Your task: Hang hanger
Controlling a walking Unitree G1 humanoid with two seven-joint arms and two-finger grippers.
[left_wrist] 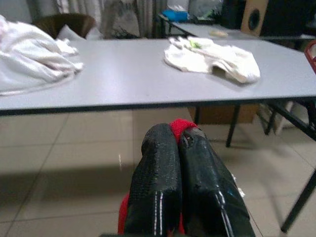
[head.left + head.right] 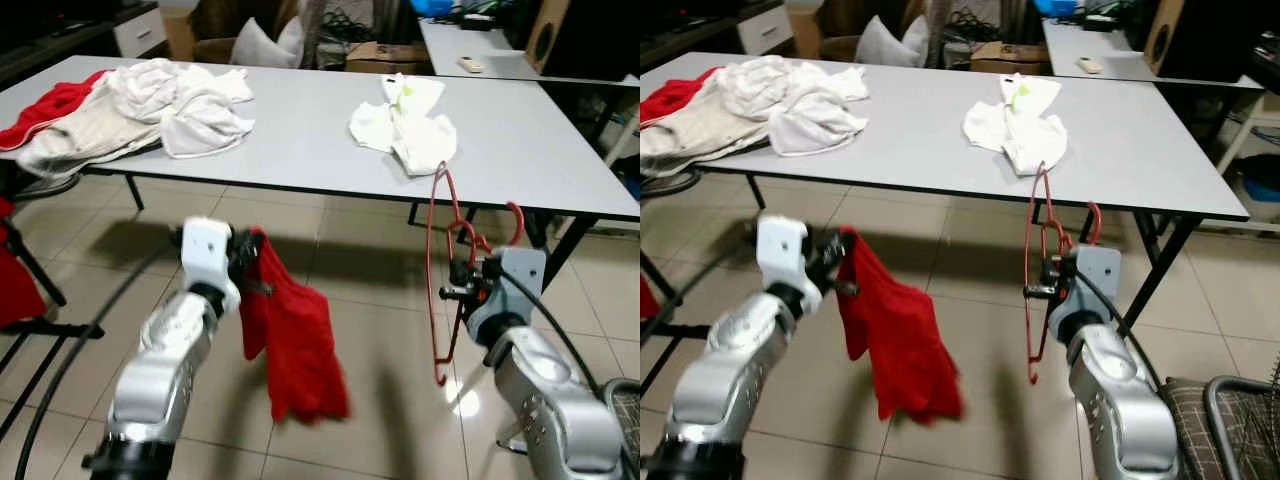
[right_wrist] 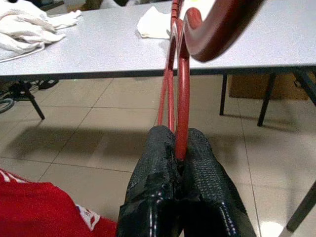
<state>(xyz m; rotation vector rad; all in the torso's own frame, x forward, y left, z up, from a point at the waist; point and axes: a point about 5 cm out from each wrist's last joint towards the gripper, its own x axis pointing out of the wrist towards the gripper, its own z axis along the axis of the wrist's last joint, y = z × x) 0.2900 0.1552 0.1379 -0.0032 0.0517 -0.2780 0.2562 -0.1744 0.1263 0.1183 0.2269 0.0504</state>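
The red hanger [image 2: 442,270] stands on end to the right, in front of the near edge of the grey table [image 2: 310,140], probably held clear so a garment can go onto it. The right gripper [image 3: 180,153] is clamped on its wire, hook pointing back toward the robot. The left gripper [image 1: 178,143] is closed on a red garment [image 2: 290,340], which hangs above the floor. White clothes [image 2: 405,125] lie on the table.
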